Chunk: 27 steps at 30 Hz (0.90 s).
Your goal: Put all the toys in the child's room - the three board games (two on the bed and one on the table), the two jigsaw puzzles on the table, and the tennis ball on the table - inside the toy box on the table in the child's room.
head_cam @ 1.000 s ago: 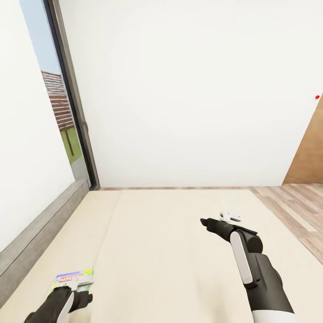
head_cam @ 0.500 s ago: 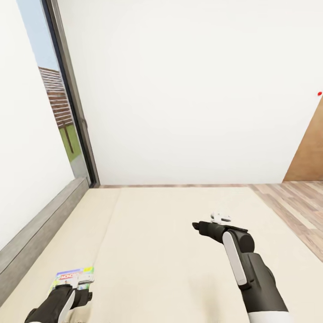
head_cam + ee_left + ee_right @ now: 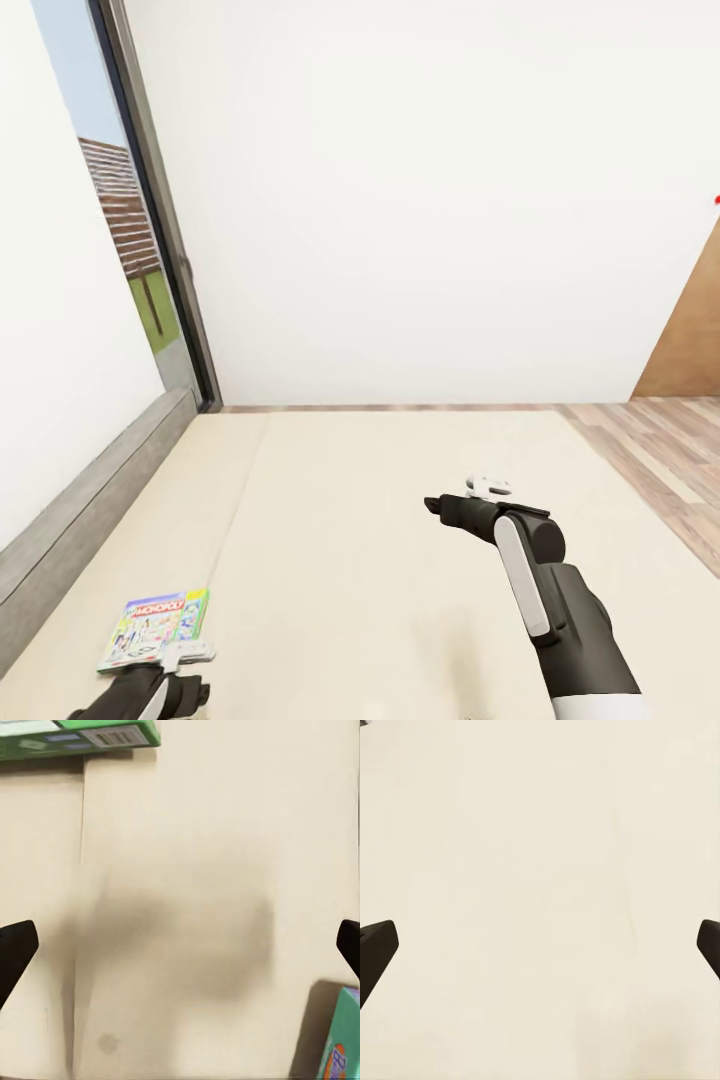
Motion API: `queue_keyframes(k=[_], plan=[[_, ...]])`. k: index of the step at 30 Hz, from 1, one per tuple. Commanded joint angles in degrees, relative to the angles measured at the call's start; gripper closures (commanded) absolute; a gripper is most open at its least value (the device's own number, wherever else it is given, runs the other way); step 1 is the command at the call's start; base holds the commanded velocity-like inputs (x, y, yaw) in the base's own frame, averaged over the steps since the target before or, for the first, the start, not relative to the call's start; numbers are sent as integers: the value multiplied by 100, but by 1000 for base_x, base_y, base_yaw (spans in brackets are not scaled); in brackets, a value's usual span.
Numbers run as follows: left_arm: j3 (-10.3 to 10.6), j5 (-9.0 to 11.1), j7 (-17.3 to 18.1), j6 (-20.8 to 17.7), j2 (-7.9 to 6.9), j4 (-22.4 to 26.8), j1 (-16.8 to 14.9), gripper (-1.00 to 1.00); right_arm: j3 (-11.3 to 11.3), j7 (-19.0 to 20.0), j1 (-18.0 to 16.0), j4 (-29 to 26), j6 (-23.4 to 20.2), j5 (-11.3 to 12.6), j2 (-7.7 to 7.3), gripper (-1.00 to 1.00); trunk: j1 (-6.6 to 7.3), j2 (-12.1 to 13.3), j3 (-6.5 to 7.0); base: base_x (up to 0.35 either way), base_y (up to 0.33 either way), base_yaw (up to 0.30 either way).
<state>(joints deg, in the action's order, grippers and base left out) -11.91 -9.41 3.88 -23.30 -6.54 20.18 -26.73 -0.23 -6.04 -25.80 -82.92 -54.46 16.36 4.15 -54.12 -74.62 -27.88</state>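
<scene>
Here the robot stands at the bed (image 3: pixel 380 560), whose two cream mattress halves meet in a seam running away from the camera, with a grey frame along the left side. A white and green board game (image 3: pixel 155 628) with a red logo lies flat on the left mattress half, near the lower left corner of the head view. The left end effector (image 3: pixel 185 668) is just at the near edge of this box, above the mattress; in the left wrist view its two dark fingertips (image 3: pixel 16 949) stand far apart at the two sides of the picture, so it is wide open and has hold of nothing. That wrist view also shows a green box edge with a barcode (image 3: pixel 79 739) and, at another corner, a piece of a pale green printed box (image 3: pixel 341 1039), both lying on the mattress. The right end effector (image 3: pixel 432 505) hangs over the right mattress half, well apart from the board game; in the right wrist view its fingertips (image 3: pixel 376 945) are also spread wide, with only bare cream mattress between them. Behind the bed there are a white wall, a dark-framed window (image 3: pixel 150 260) and wood plank floor (image 3: pixel 660 450).
</scene>
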Motion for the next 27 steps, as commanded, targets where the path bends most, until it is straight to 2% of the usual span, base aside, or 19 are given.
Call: queue_keyframes(k=[1, 4, 8, 11, 20, 27], plan=[[54, -66, 97, -25, 1, 5, -4, -100, -3, -57, -4, -5, -19, 65, 2, -100, 0, -4, -16, 0, 0, 0], [195, -78, 452, -2, -15, -2, -2, -100, -3, -56, -4, -5, -15, 68, 0, -100, 0, -4, -43, 0, 0, 0], [294, -125, 1277, 33, -35, -4, 0, -100, -3, -56, -4, -5, -13, 69, 2, -100, 0, -4, -80, 0, 0, 0], [405, -175, 1572, 51, -46, -5, 4, -100, 2, -57, -4, 1, -12, 69, 6, -100, 0, -4, -108, 0, 0, 0], [464, -343, 1701, 223, -91, -8, 42, -100, 5, -57, -4, 3, -11, 69, 6, -100, 0, -4, -191, 0, 0, 0], [462, -390, 1718, 340, -118, -58, 59, -100, 13, -61, -4, 4, -8, 69, 7, -100, 0, -4, -255, 0, 0, 0]])
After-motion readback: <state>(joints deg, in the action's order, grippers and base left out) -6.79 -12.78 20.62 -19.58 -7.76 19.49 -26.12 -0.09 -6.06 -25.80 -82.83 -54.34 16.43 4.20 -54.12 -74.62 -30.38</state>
